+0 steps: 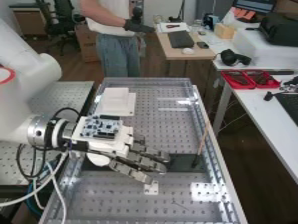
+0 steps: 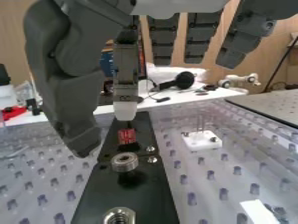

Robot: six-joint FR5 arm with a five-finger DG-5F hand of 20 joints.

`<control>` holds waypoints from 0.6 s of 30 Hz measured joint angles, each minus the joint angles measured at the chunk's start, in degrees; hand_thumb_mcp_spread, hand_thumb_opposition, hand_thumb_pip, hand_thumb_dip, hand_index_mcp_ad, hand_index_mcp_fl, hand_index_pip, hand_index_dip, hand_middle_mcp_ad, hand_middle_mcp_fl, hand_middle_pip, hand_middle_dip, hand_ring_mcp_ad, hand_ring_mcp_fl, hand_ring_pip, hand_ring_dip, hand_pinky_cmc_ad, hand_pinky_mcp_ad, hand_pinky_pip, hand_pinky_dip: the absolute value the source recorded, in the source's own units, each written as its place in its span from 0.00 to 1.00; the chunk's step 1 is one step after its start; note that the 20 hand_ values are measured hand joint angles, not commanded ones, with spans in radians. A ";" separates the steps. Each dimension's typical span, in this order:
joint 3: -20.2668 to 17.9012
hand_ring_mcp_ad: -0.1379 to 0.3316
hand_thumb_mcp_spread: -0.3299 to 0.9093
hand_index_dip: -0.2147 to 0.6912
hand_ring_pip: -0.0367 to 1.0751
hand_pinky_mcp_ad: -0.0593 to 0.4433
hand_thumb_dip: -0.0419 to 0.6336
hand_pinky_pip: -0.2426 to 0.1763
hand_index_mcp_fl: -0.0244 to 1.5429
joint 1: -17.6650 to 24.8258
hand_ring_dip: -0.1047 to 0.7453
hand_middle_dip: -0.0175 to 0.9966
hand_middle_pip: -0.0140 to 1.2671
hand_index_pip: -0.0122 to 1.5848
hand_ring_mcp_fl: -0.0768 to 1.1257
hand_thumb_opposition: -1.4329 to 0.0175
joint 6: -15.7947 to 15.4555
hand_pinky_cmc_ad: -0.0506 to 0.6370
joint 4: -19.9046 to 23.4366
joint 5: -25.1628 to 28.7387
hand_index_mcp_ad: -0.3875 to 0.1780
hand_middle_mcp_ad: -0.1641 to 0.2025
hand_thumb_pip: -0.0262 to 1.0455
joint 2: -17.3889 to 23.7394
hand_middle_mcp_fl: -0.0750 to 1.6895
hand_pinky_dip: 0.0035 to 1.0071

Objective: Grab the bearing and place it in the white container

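Note:
In the high view the dark grey hand point(image 1: 143, 159) is over the bench's middle, fingers stretched out and open, above a black plate point(image 1: 185, 163). Below the hand point(image 2: 73, 95) in the wrist view, the bearing point(image 2: 124, 161), a silver ring, stands raised on the black plate point(image 2: 143, 192), apart from the fingers and thumb. Nothing is held. A square white piece, seemingly the white container point(image 1: 116, 102), lies farther along the bench in the high view.
A second metal part point(image 2: 120, 216) and a red piece point(image 2: 126, 136) are on the black plate. Beside it is a small white block point(image 2: 201, 140) with thin pins. A thin brown stick point(image 1: 201, 145) rises near the bench's right rail.

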 joint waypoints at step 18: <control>1.29 0.59 0.68 0.66 0.12 0.58 0.43 0.40 0.13 -0.77 0.25 0.20 0.10 0.84 0.06 0.41 -0.70 0.58 0.85 -1.69 0.53 0.65 0.43 -2.28 0.05 0.13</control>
